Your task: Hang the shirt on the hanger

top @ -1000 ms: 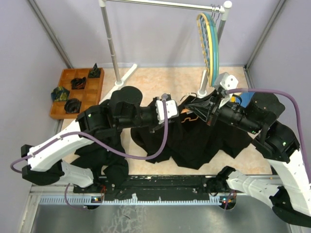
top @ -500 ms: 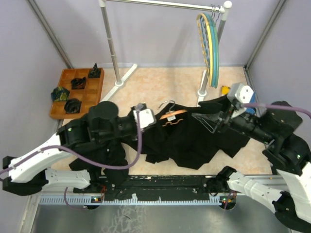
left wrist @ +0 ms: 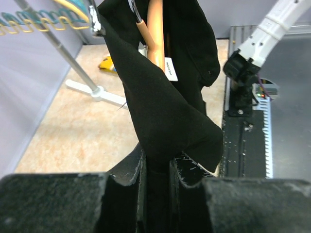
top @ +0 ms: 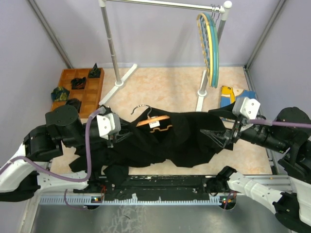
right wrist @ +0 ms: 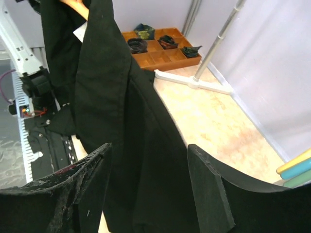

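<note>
The black shirt (top: 182, 138) hangs stretched across the middle between the two arms, its collar over the orange hanger (top: 154, 120), whose metal hook points to the far left. My left gripper (top: 116, 138) is shut on a fold at the shirt's left end. In the left wrist view, my left gripper (left wrist: 157, 161) pinches the shirt (left wrist: 160, 107), with the hanger (left wrist: 155, 34) beyond it. My right gripper (top: 221, 135) stands open at the shirt's right end. In the right wrist view, the shirt (right wrist: 112, 92) hangs loose between my right gripper's (right wrist: 149, 162) spread fingers (right wrist: 206, 179).
An orange tray (top: 92, 90) of small dark clothes sits at the far left. A clothes rack (top: 110, 43) stands at the back with teal and yellow hangers (top: 210, 43). A blue-and-yellow garment (top: 228, 95) lies at the right. More black clothes (top: 109, 167) lie near the front rail.
My left gripper has pulled the shirt and hanger to the left. My right gripper has opened, let go of the shirt and drawn back to the right.
</note>
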Available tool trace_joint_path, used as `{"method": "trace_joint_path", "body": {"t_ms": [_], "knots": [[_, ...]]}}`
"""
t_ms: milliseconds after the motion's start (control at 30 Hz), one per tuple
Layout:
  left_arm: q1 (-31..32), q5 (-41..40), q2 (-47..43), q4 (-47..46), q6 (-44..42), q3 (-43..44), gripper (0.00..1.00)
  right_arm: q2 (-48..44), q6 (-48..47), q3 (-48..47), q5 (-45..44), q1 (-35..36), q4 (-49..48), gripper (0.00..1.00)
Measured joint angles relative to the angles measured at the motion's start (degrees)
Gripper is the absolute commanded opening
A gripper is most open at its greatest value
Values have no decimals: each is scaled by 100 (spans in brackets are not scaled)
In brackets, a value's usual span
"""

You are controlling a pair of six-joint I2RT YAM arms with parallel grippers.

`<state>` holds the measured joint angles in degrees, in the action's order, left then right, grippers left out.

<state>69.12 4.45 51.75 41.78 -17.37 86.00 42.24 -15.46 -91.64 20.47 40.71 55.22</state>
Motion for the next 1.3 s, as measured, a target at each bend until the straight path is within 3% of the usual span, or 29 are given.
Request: {"method": "trace_joint_path", "body": {"t_ms": [333, 467, 833, 900, 933, 1000, 1033, 1133, 1167, 1300], "knots": [[0, 789, 356, 479, 98, 66, 0, 175, -166, -46, 914, 0, 570, 61], [0, 981, 474, 612, 103, 140, 0, 289, -203, 251, 1237, 0, 756, 56], [0, 1165, 474, 717, 111, 249, 3, 431, -52, 728, 1762, 0, 951, 5], [-20, 1119, 479, 726, 155, 249, 14, 411, -24, 728, 1910, 4, 938, 0], [-15, 1099, 479, 713, 201, 249, 25, 391, 26, 728, 1941, 0, 918, 0], [-9, 988, 479, 671, 269, 245, 55, 358, 98, 726, 1921, 0, 870, 0], [-9, 868, 474, 579, 319, 225, 64, 343, 177, 726, 1821, 0, 833, 0], [-9, 339, 404, 68, 568, -33, 79, 295, 407, 726, 1241, 0, 713, 0], [-13, 149, 378, -48, 625, -136, 90, 284, 457, 726, 1082, 0, 691, 0], [-11, -691, 195, -614, 881, -708, 98, 295, 732, 726, -55, 2, 627, 0]]}}
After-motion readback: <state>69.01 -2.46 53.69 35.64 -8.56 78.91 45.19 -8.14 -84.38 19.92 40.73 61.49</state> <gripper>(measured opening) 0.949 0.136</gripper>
